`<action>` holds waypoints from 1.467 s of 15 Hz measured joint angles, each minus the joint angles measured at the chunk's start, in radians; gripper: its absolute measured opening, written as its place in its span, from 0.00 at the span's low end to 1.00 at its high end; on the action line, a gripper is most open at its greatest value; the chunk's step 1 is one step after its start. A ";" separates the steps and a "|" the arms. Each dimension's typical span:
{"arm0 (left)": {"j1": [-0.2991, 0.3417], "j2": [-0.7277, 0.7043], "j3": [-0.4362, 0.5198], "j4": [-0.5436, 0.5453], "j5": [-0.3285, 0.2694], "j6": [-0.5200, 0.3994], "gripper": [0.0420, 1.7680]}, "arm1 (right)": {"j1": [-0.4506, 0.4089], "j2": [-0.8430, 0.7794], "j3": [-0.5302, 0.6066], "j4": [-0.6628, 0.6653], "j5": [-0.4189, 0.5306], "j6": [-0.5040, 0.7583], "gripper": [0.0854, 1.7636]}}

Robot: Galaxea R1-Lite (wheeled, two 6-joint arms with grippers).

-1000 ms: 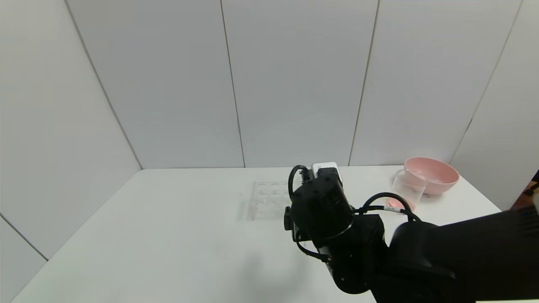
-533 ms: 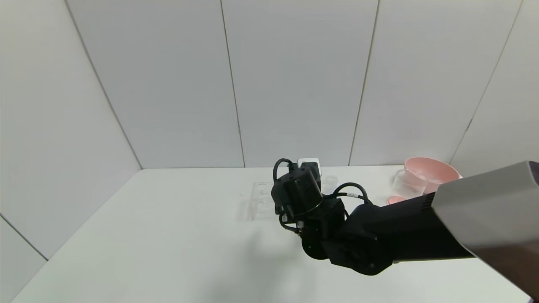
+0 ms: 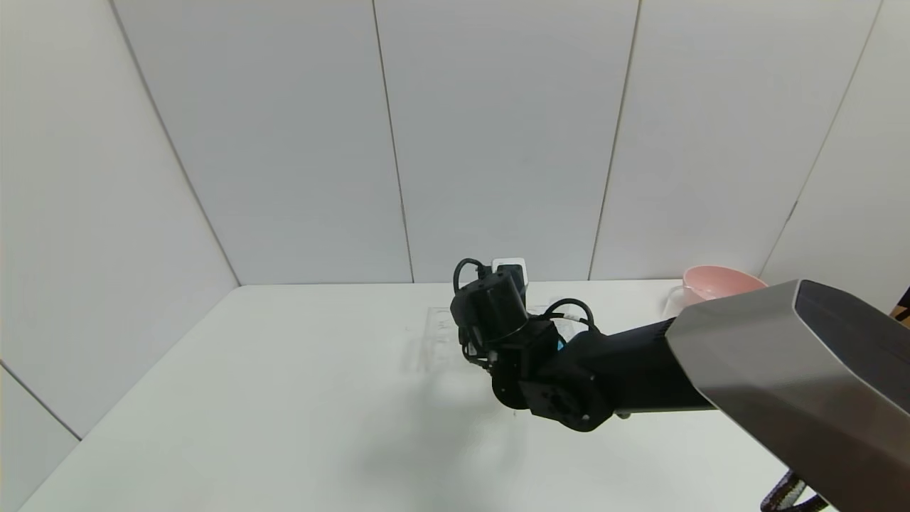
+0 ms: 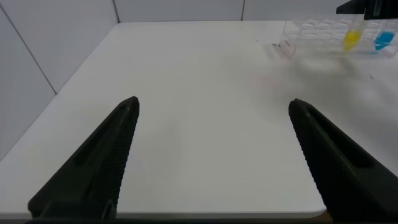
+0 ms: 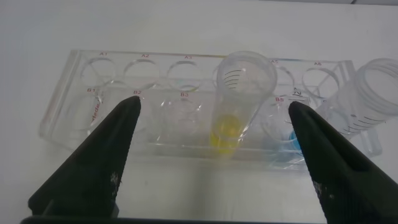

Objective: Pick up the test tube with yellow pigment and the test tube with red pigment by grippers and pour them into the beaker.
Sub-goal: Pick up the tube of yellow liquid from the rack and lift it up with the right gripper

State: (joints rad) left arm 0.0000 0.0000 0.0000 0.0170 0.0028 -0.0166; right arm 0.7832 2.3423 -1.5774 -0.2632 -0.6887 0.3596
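The right wrist view alone shows the clear rack (image 5: 205,106) up close: the yellow tube (image 5: 239,99) stands upright in it, a blue tube (image 5: 357,106) just beside it, and the right hand (image 5: 211,158) is released, its fingers (image 5: 99,168) spread on either side of the yellow tube, apart from it. In the head view the right arm (image 3: 569,370) hides those tubes; the pink bowl (image 3: 718,279) sits at 2 o'clock near the worktop (image 3: 249,398) edge. The left hand (image 4: 211,162) hangs released over bare worktop, rack well apart.

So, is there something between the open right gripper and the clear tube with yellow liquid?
Nothing visible. The right gripper is open, and the clear tube with yellow liquid stands upright in the transparent rack, framed between its fingers.
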 joint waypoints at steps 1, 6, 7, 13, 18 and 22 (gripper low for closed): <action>0.000 0.000 0.000 0.000 0.000 0.000 0.97 | -0.007 0.009 -0.009 -0.001 0.000 -0.003 0.96; 0.000 0.000 0.000 0.000 0.000 0.000 0.97 | -0.037 0.041 -0.035 -0.017 0.016 -0.006 0.97; 0.000 0.000 0.000 0.000 0.000 0.000 0.97 | -0.039 0.043 -0.036 -0.016 0.020 -0.006 0.97; 0.000 0.000 0.000 0.000 0.000 0.000 0.97 | -0.041 0.049 -0.038 -0.019 0.021 -0.007 0.97; 0.000 0.000 0.000 0.000 0.000 0.000 0.97 | -0.044 0.047 -0.033 -0.005 0.022 -0.007 0.51; 0.000 0.000 0.000 0.000 0.000 0.000 0.97 | -0.044 0.046 -0.024 -0.005 0.021 -0.005 0.25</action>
State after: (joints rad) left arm 0.0000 0.0000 0.0000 0.0170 0.0028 -0.0166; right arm 0.7389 2.3881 -1.6019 -0.2685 -0.6672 0.3545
